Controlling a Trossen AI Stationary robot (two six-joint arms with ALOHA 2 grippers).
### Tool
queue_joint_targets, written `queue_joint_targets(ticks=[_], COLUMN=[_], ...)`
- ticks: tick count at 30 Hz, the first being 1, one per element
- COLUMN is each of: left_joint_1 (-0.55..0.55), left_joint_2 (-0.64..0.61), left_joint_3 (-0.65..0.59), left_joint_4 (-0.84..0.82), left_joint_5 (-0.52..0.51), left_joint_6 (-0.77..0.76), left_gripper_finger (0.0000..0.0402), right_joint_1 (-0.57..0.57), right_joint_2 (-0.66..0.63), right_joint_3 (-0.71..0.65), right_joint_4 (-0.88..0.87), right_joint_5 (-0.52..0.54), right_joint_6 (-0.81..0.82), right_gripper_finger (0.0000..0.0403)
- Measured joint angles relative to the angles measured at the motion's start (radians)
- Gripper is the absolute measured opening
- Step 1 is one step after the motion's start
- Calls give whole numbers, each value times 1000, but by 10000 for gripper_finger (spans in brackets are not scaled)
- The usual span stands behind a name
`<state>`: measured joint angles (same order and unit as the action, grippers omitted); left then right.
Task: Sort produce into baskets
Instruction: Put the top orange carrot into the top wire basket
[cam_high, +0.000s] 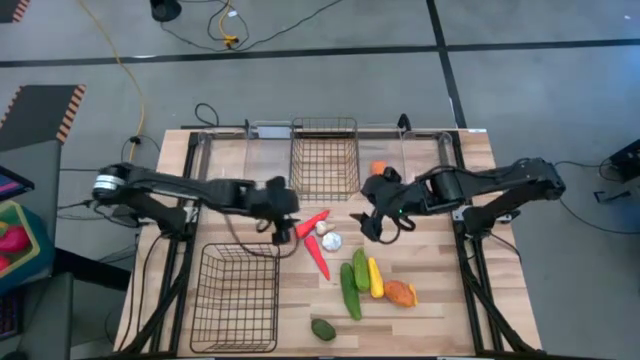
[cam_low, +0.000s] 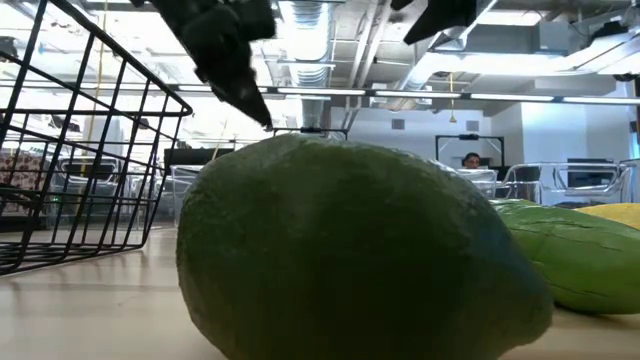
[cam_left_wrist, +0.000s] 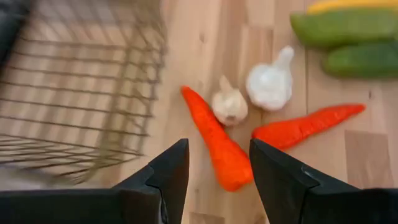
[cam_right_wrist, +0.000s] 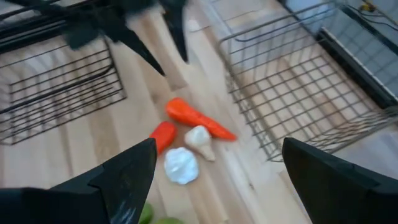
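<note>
My left gripper (cam_high: 285, 226) is open and hangs over the table's middle. In its wrist view (cam_left_wrist: 217, 171) its fingers stand on either side of the thick end of a red-orange carrot (cam_left_wrist: 214, 140) without touching it. Beside that carrot lie two white garlics (cam_left_wrist: 268, 81), (cam_left_wrist: 229, 104) and a second carrot (cam_left_wrist: 305, 127). My right gripper (cam_high: 375, 226) is wide open (cam_right_wrist: 217, 180) and empty, just right of this group. Two cucumbers (cam_high: 354, 282), a yellow squash (cam_high: 375, 277), an orange fruit (cam_high: 400, 293) and an avocado (cam_high: 322, 329) lie nearer the front.
One wire basket (cam_high: 325, 158) stands at the far middle, another (cam_high: 235, 297) at the near left. Clear bins (cam_high: 268, 150) line the far edge. A second orange fruit (cam_high: 378, 168) lies behind my right arm. The avocado (cam_low: 350, 250) fills the low view.
</note>
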<state>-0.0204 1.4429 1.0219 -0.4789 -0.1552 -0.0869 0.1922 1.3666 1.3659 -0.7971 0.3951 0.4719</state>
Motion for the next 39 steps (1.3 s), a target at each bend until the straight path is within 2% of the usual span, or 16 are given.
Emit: queue_joint_targets(ticks=[5,11,15,21,34,39], left_joint_1=[0,0,0,0,0,0], left_joint_2=[163,322,390,425,423,423], left_joint_3=[90,204,242,267,273,273], left_joint_4=[-76,-279,-318,-319,-317,-316], left_joint_5=[53,54,50,76,79,73], left_joint_6=[-40,-84,-99,-126,-162,-172], left_gripper_finger=[158,158,158,158,159,183], right_joint_1=[43,74,84,83,80,80], right_joint_2=[0,0,0,0,0,0], right_joint_3=[0,0,0,0,0,0], right_joint_4=[0,-2,-3,-6,-6,-6], right_joint_5=[0,0,0,0,0,0], right_joint_6=[2,1,1,-1,-1,-1], right_gripper_finger=[374,374,374,374,374,374])
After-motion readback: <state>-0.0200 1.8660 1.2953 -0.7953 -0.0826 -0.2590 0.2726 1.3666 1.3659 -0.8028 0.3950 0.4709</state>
